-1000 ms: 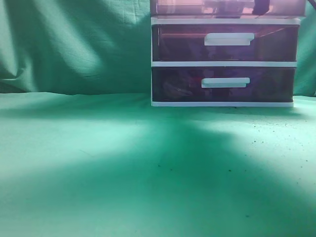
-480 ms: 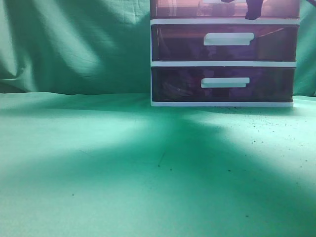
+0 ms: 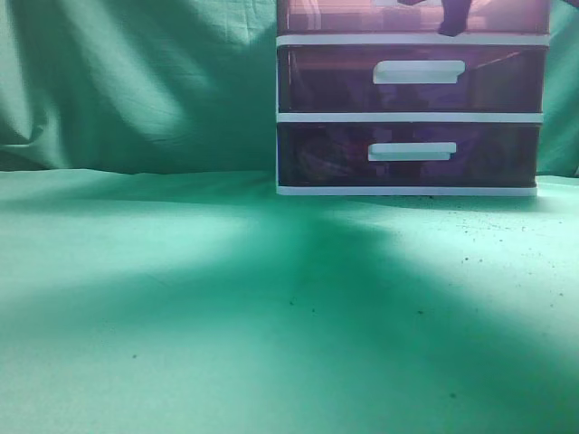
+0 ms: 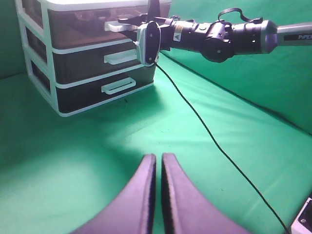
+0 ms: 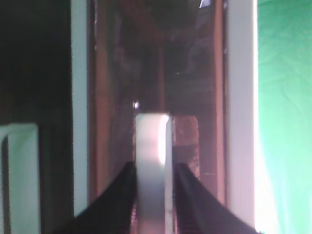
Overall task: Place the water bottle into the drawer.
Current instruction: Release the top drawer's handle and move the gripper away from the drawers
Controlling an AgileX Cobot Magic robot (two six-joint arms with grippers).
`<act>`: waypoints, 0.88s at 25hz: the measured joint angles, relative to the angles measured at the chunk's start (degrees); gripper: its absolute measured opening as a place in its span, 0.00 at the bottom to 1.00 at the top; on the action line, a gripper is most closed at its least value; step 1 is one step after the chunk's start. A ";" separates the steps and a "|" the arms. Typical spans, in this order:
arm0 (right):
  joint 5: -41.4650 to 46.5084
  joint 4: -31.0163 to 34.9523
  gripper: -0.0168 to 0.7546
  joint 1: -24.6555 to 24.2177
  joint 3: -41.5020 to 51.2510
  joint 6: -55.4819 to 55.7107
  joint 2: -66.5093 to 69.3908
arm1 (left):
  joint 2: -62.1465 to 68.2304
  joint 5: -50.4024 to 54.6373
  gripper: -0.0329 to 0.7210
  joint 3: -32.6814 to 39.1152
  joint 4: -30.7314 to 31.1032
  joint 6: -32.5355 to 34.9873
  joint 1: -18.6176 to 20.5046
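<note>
The cabinet stands ahead of the idle left gripper, whose fingers are pressed together on nothing. The drawer looks pushed back in flush since a second ago, its white handle clenched in the right gripper. No water bottle shows; probably inside.

R arm: stretched out level in from the right toward far left, wrist at the top drawer's front, per L wrist view.
R gripper: both dark fingers clamped on the white bar handle; fingertip shows at top edge in ext view.
L gripper: near, low over cloth, fingers pressed together w/ only a thin slit, holding nothing.
</note>
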 joint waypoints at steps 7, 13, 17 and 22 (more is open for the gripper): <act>-0.81 -0.31 0.68 0.82 -0.18 5.18 0.12 | 0.00 0.23 0.04 0.00 0.00 -0.02 0.00; 1.50 -0.31 0.72 2.30 1.08 5.55 0.12 | 0.00 1.26 0.04 0.00 0.00 0.00 0.00; 1.65 -0.31 0.72 3.37 1.21 5.93 -1.77 | 0.00 1.30 0.04 0.00 0.00 -0.02 0.00; 5.63 0.36 0.72 4.72 1.21 12.93 -7.20 | 0.00 1.39 0.04 0.00 0.00 0.00 0.00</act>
